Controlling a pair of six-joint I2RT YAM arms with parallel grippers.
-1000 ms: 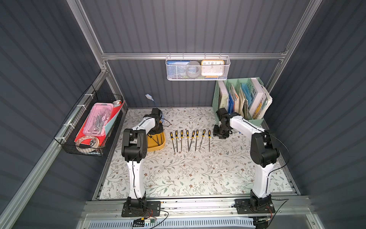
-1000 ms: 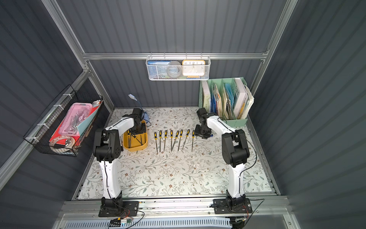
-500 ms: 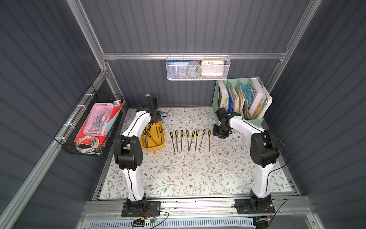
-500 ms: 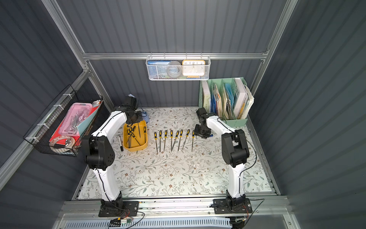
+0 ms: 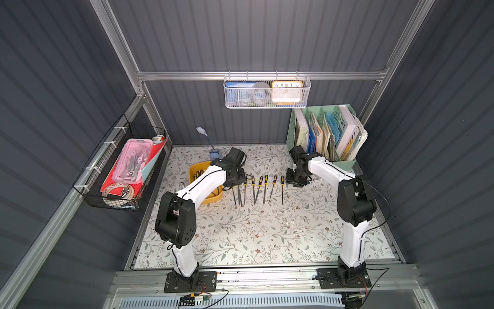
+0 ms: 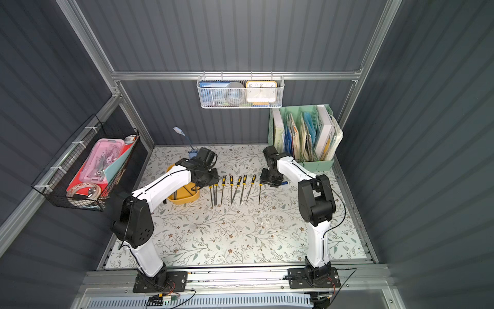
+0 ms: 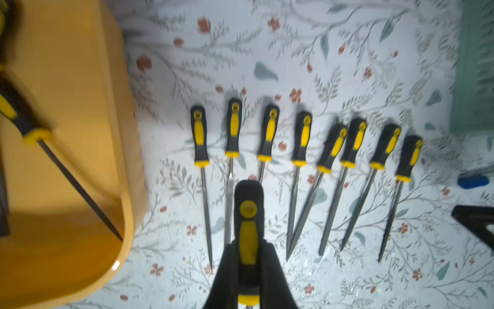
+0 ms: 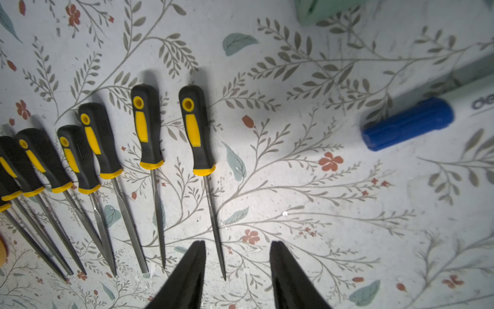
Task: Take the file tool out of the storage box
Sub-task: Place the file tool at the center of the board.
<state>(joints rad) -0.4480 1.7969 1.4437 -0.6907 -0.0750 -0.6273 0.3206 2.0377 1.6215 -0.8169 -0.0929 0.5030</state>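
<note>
Our left gripper (image 7: 248, 250) is clamped tight on the handle of the file tool (image 7: 248, 206), holding it just outside the storage box (image 7: 80, 107), above the row of files (image 7: 301, 139) laid beside the box, likely to join them. Our right gripper (image 8: 238, 256) hangs half-open, empty, beyond that row.

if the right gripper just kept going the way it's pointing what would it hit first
The right gripper would probably meet bare floral mat first, close beside the end file; depth is unclear.
</note>
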